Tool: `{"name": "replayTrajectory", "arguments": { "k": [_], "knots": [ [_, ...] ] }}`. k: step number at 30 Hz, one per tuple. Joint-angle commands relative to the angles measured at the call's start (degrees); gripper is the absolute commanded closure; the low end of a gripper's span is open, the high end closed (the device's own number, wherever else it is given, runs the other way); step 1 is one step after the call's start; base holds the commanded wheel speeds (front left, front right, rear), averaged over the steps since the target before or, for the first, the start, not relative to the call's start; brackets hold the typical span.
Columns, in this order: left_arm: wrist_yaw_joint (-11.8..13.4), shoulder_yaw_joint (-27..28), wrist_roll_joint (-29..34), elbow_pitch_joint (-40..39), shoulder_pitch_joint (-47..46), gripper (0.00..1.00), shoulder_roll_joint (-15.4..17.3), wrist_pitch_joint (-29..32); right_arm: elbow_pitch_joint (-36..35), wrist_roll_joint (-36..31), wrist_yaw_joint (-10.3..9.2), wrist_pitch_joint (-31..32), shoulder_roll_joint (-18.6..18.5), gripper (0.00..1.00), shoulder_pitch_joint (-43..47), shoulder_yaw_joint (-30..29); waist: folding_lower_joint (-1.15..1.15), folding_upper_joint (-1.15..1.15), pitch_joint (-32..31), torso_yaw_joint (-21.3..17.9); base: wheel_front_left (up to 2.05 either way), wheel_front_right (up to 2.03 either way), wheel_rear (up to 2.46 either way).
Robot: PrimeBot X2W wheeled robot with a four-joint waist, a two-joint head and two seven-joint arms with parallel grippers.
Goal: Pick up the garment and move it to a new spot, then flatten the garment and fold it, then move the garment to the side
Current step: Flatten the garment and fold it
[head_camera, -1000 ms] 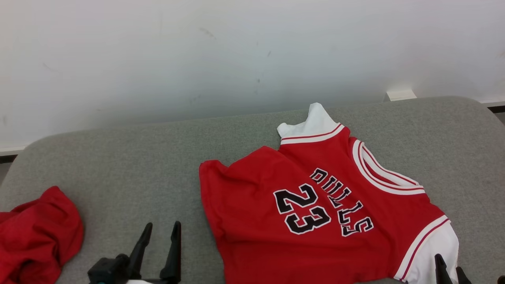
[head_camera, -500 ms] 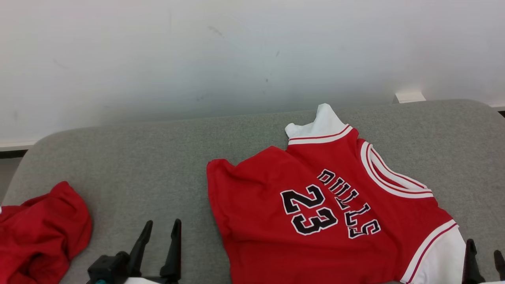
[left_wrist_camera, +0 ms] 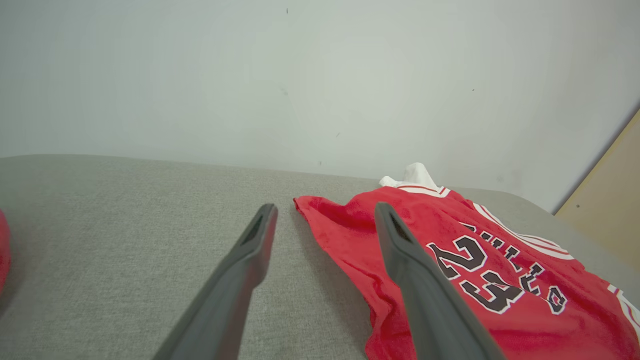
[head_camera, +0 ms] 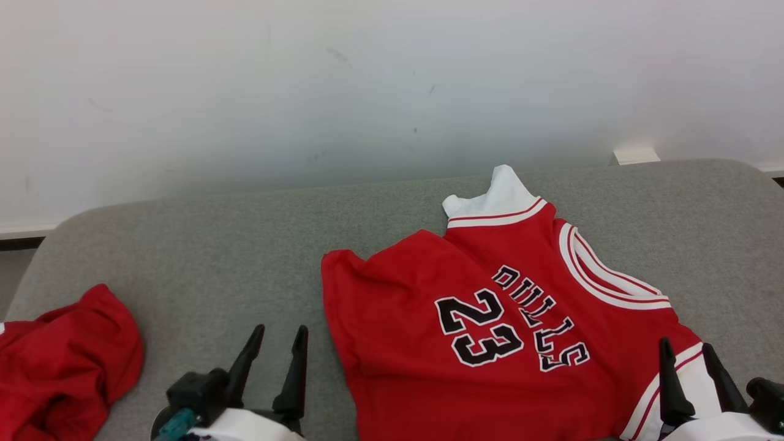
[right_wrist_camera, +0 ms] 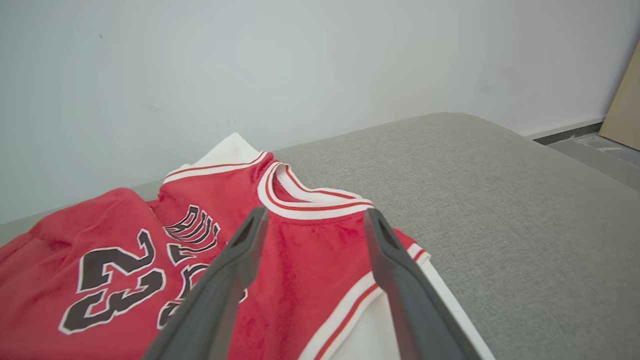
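The left tool (head_camera: 281, 329) had its two dark fingers wide apart and held nothing. It sat low over the bare grey worktop (head_camera: 202, 245), just beside the left edge of the red jersey (head_camera: 422, 343). The right tool (head_camera: 685, 343) was spread apart too, with nothing in it. It sat over the white-trimmed corner of the jersey on the near right.

The jersey lay on the right half of the worktop, number side up, but it was not smooth. Its far left part was bumpy, and a white bit poked up at the back. A second red cloth (head_camera: 61, 361) lay in a heap well apart on the left.

I think the flattening step was in hand. Next, the left tool would need to go forward to the far left corner and the right one to the near right corner, pinch just the cloth, and pull gently outward so the bumps go away.
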Motion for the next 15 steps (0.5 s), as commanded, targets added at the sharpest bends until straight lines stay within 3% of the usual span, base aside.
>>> {"name": "replayTrajectory", "arguments": {
  "k": [1, 8, 15],
  "knots": [
    [-0.2, -0.4, 0.4, 0.7, -1.3, 0.0, 0.5, 0.2, -0.4, 0.2, -0.13, -0.4, -0.2, 0.0, 0.4, 0.4, 0.0, 0.0, 0.2, -0.2, 0.0, 0.0, 0.0],
    [-0.3, -2.4, -0.8, 10.0, -11.2, 0.0, 2.2, 9.4, -0.7, 0.8, -0.13, -0.8, -0.2, 0.0, -0.1, 4.8, 0.0, 0.0, 2.1, -2.5, 0.0, 0.0, 0.0],
    [-0.4, -3.8, -2.1, 20.0, -22.7, 0.0, 6.1, 15.8, 0.6, 1.8, -0.13, -1.5, -0.2, 0.0, -1.8, 7.1, 0.0, 0.0, 5.4, -6.0, 0.0, 0.0, 0.0]
  ]
}}
